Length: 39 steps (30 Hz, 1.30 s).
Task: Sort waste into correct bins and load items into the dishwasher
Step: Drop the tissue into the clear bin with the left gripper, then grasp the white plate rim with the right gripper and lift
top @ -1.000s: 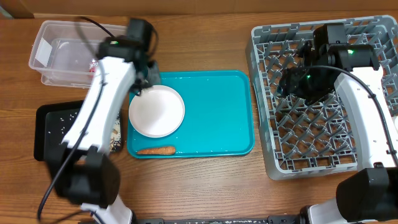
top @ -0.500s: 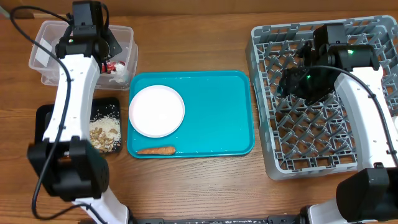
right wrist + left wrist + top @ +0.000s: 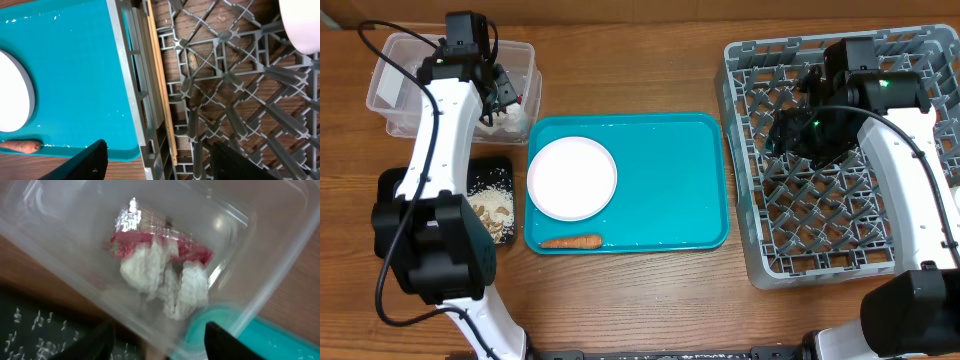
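Note:
My left gripper (image 3: pixel 504 92) hangs open over the right end of the clear tub (image 3: pixel 398 92), with nothing between its fingers. Below it in the tub (image 3: pixel 272 265) lie the red-and-white wrapper (image 3: pixel 192 252) and crumpled white paper (image 3: pixel 165 282). The black tray (image 3: pixel 392 215) holds food scraps and rice (image 3: pixel 490 205). A white plate (image 3: pixel 571 178) and an orange carrot (image 3: pixel 570 241) rest on the teal tray (image 3: pixel 670 180). My right gripper (image 3: pixel 788 135) stands open above the left part of the grey dish rack (image 3: pixel 840 230). Chopsticks (image 3: pixel 161 85) lie along the rack's left wall, and a white dish (image 3: pixel 302 25) sits in it.
The teal tray (image 3: pixel 75 60) lies between the bins on the left and the rack (image 3: pixel 235 90) on the right. Bare wooden table runs along the front edge. The black tray (image 3: pixel 30 325) sits just in front of the tub.
My left arm swung from beside the plate to over the clear tub and its jaws opened; wrapper and paper now lie in the tub. The right arm has not moved.

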Tool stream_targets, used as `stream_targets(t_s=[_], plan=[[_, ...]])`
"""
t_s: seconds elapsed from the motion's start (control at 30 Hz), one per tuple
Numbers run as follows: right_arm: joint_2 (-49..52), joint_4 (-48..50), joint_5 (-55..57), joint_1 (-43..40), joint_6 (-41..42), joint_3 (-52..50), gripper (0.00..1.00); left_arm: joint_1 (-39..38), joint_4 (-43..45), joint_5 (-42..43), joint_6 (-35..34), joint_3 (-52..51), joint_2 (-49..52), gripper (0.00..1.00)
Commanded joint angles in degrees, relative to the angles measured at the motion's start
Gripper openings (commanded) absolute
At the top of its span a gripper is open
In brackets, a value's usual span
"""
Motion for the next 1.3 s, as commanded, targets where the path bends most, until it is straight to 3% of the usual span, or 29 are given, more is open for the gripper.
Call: stream_targets(t_s=[0.0,0.2,0.3,0.53,0.67,0.83,1.1,1.27], plan=[[-0.42,0.26,-0.09,-0.09,-0.24,0.76,0.68,-1.73,-8.46,7.06,0.87,3.85,-8.87,0.64],[-0.42,1.11,-3.23,1.18,-0.24,0.79,0.67,-2.86,-26.03,7.87,0.17,3.85,-11.15,0.63],[-0.42,1.92,-3.69,4.35,-0.26,0.79,0.66,-2.45,-30.34,7.91,-0.85,3.85,-11.17,0.64],[-0.07,10.58,-1.55,16.87,2.69,0.76,0.68,-1.79,-30.86,7.93,-2.40,3.85,-11.32,0.64],[3.10,18.16,2.19,25.73,7.19,0.76,0.74,-0.20,-31.21,7.91,-3.30,3.85,-11.85,0.64],[10.25,25.09,2.60,33.38,8.92,0.76,0.75,4.94,-31.50,8.17,-3.26,3.85,-14.47,0.66],[21.97,33.40,14.88,40.52,15.15,0.76,0.76,10.01,-32.72,8.37,-3.19,3.85,-16.87,0.68],[27.54,35.47,14.01,40.87,19.34,0.76,0.72,9.86,-32.85,8.39,-3.21,3.82,-16.87,0.68]])
